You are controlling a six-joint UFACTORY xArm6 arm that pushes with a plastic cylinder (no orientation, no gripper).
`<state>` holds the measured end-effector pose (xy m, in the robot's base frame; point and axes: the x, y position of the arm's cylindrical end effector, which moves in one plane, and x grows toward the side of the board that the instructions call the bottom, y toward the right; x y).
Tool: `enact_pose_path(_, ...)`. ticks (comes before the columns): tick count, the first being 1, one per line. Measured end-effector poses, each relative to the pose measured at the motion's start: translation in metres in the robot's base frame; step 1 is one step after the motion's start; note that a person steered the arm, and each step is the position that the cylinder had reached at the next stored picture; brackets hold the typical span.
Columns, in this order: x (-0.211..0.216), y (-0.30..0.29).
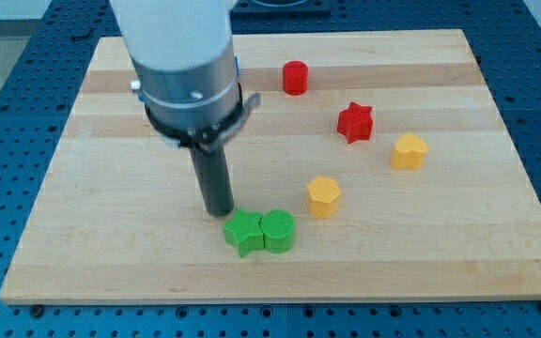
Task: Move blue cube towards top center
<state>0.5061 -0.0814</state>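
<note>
My tip point(220, 212), a bare dark rod gripping nothing, rests on the wooden board point(111, 235) just beside the green star-shaped block point(243, 232); the blue cube shows partly behind my arm.

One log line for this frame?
tip beside green star | green star touching green cylinder | blue cube partly visible behind arm

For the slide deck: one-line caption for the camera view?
My tip rests beside the green star block and green round block on the wooden board; blue cube partly visible behind my arm.
</note>
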Motion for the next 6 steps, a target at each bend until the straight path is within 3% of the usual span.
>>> enact_pose_path(1, -0.061, -0.015)
enact_pose_path(4, -0.161, 0.012)
enact_pose_path(6, -0.252, -0.029)
